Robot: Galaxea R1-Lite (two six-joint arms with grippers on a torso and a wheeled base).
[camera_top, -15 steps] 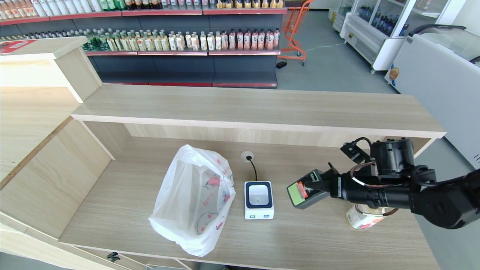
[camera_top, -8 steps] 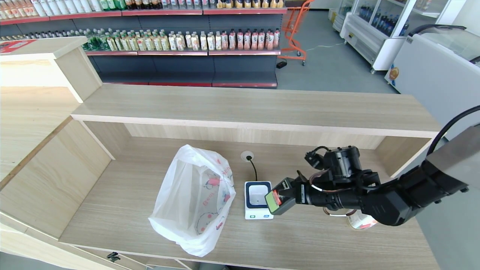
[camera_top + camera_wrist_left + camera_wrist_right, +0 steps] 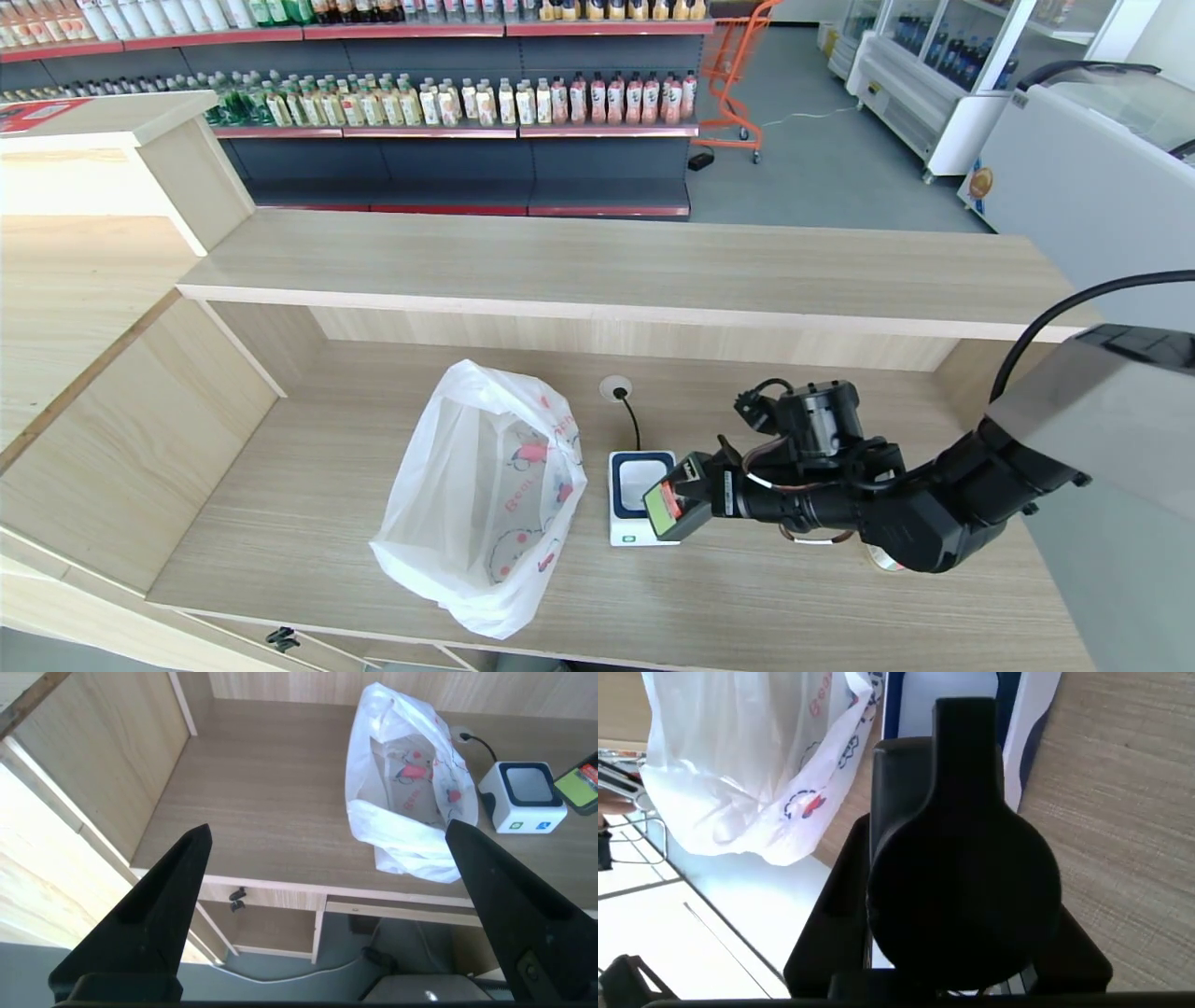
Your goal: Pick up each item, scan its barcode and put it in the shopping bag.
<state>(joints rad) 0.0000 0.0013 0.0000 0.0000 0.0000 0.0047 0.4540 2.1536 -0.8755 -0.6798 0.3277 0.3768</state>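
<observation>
Swung left along the counter, the right tool clamps a green-labelled box just above the scanner, apparently mid-scan; the shopping bag stands open beside it, another item waiting behind the arm.

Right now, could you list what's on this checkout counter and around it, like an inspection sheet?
Surface: pale wooden counter.
Job's things: white plastic shopping bag stands open; white scanner with a dark top beside it; small dark box with a green and red label held close by the scanner; pale container mostly hidden behind the right arm.
Clutter: nothing seen.
Grippers: right gripper shut on the box; left gripper open, holding nothing.
Cables: black cable runs from the scanner to a counter hole.
Surroundings: shelves of bottles, white freezers.
</observation>
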